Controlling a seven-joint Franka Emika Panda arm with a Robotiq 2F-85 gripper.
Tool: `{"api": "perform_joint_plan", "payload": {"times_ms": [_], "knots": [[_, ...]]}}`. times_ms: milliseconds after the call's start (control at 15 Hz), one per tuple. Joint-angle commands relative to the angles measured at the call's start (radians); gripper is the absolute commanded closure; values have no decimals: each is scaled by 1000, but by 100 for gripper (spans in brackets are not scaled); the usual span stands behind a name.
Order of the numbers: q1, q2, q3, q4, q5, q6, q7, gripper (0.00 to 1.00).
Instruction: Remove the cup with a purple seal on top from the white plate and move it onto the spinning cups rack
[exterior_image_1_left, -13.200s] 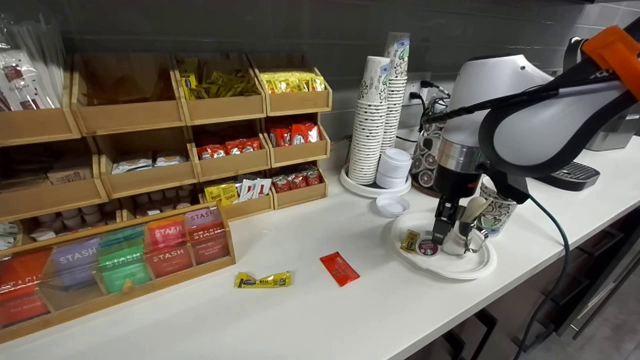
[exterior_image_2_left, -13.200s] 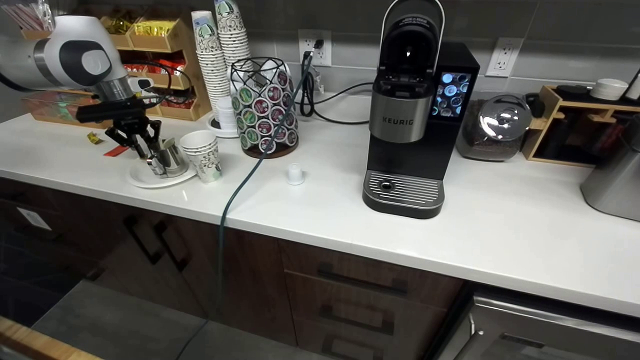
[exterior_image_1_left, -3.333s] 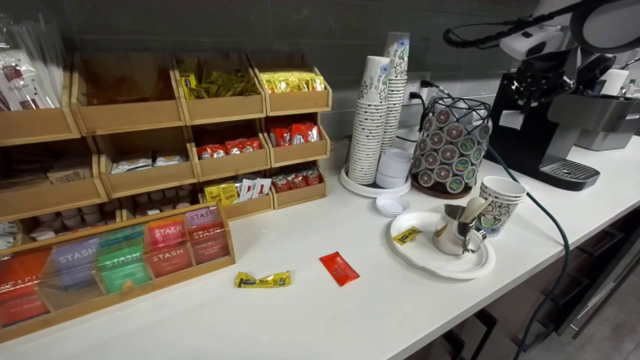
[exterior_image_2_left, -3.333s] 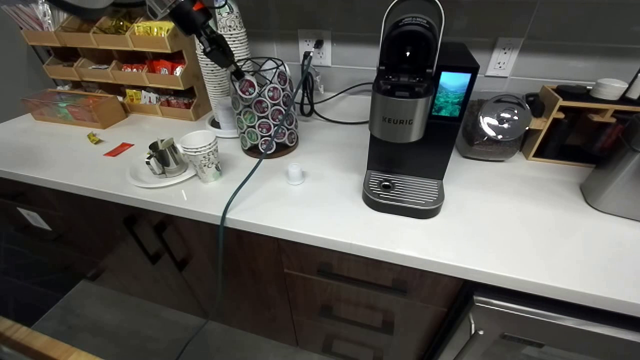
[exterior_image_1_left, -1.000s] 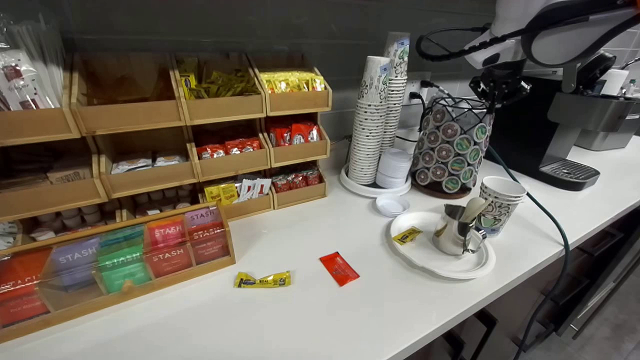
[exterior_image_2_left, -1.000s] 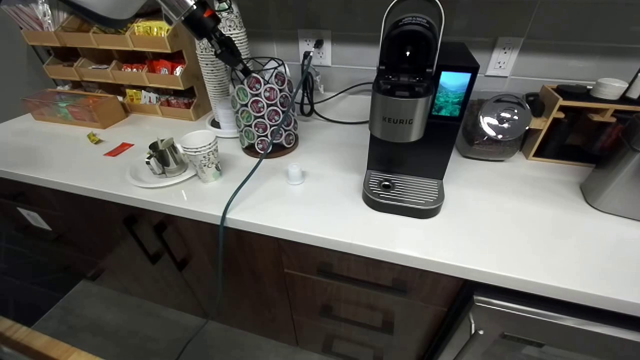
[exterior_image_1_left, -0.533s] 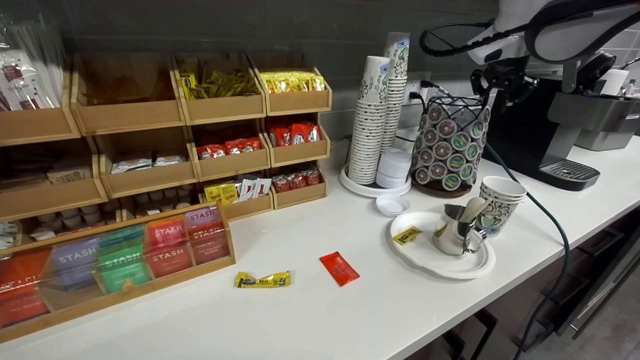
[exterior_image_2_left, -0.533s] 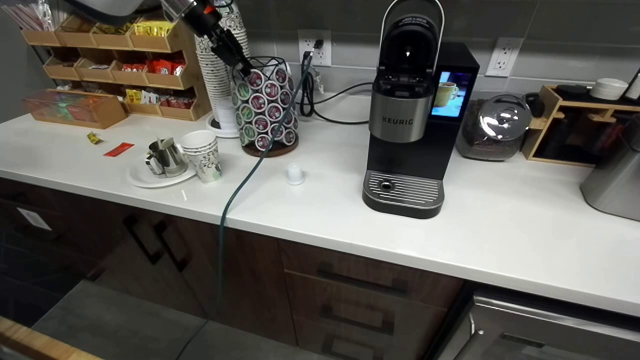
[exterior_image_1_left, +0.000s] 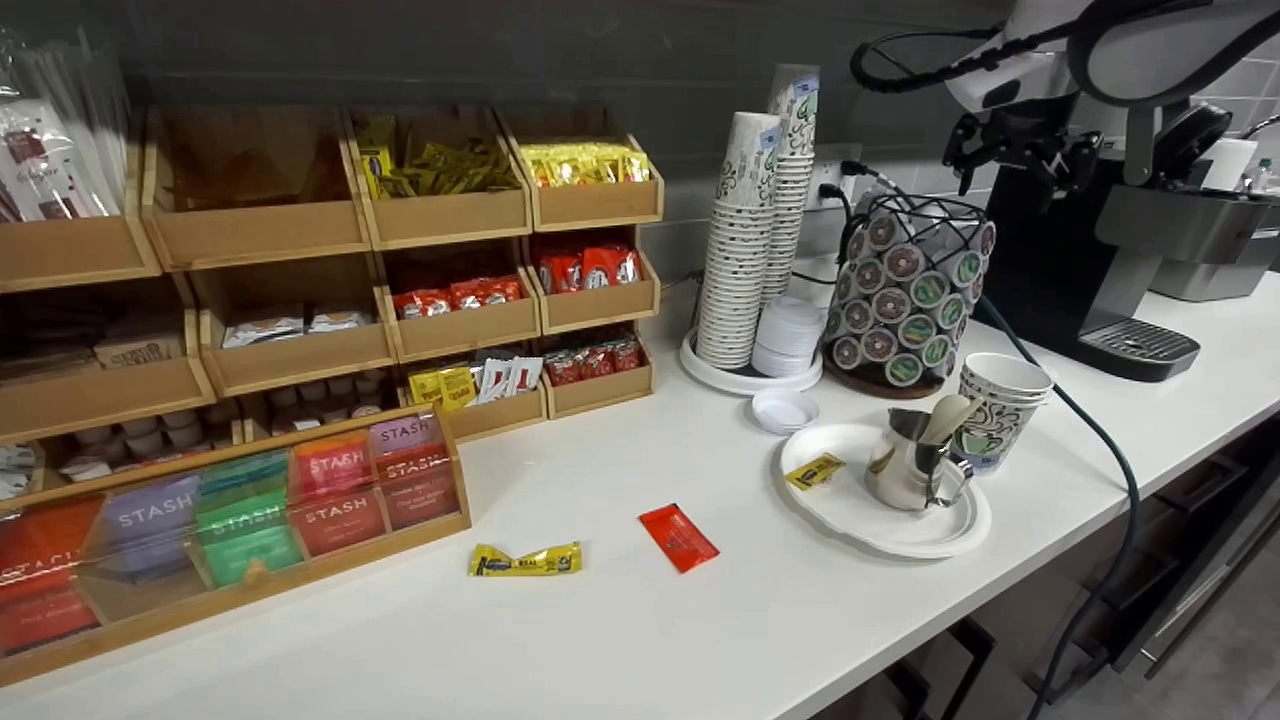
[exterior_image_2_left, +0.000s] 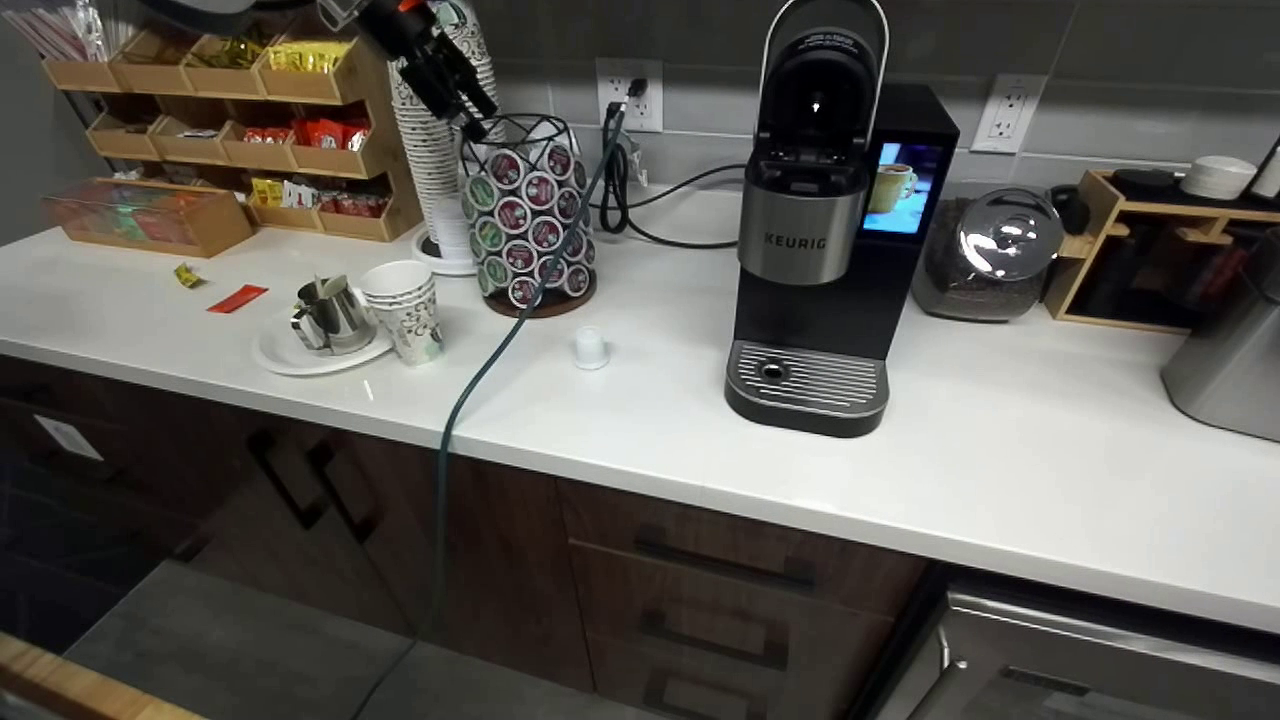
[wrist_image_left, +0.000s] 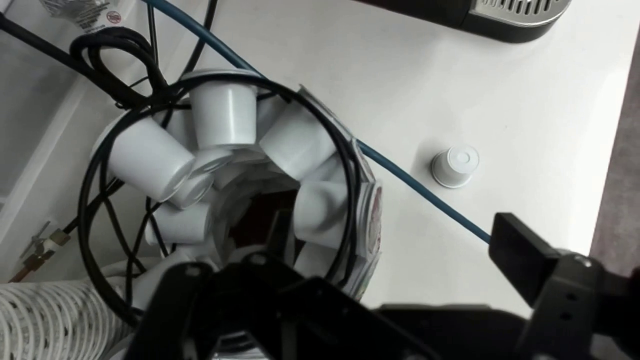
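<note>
In an exterior view the cup with a purple seal (exterior_image_2_left: 507, 168) sits in the top row of the spinning cups rack (exterior_image_2_left: 574, 302), purple top facing outward. Other purple-topped pods fill slots below it. Just above the rack's top edge, my gripper (exterior_image_1_left: 1008, 190) stands wide open, holding nothing. From the wrist, the gripper (wrist_image_left: 399, 242) straddles the rack's wire rim (wrist_image_left: 351, 212): one finger is over the hollow inside, the other finger (wrist_image_left: 522, 255) outside. The white plate (exterior_image_1_left: 850, 522) bears a metal pitcher (exterior_image_1_left: 900, 470) and a yellow packet (exterior_image_1_left: 815, 470), with no pod on it.
Tall paper cup stacks (exterior_image_1_left: 740, 260) stand close beside the rack. A blue-green cable (wrist_image_left: 430, 195) runs past it. A lone white pod (exterior_image_2_left: 590, 348) sits upside down on the counter, and the coffee machine (exterior_image_2_left: 800, 235) stands farther along. Several paper cups (exterior_image_2_left: 405, 315) stand beside the plate.
The purple-sealed cup was on the plate earlier, then in my gripper at the rack. Over the last second the jaws opened, leaving it there, and my gripper rose slightly. The rack turned slightly.
</note>
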Motion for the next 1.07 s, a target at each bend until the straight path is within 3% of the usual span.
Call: {"api": "perform_joint_plan", "payload": {"times_ms": [0, 267, 467, 733, 933, 1000], "knots": [[-24, -92, 28, -91, 118, -4, -126, 0], [-38, -255, 35, -249, 372, 4, -451, 0], [-17, -409, 4, -373, 527, -25, -679, 0], [29, -628, -80, -493, 678, -152, -982, 0], [52, -803, -159, -573, 720, -294, -1181, 0], [223, -865, -242, -586, 657, -345, -1065, 0]]}}
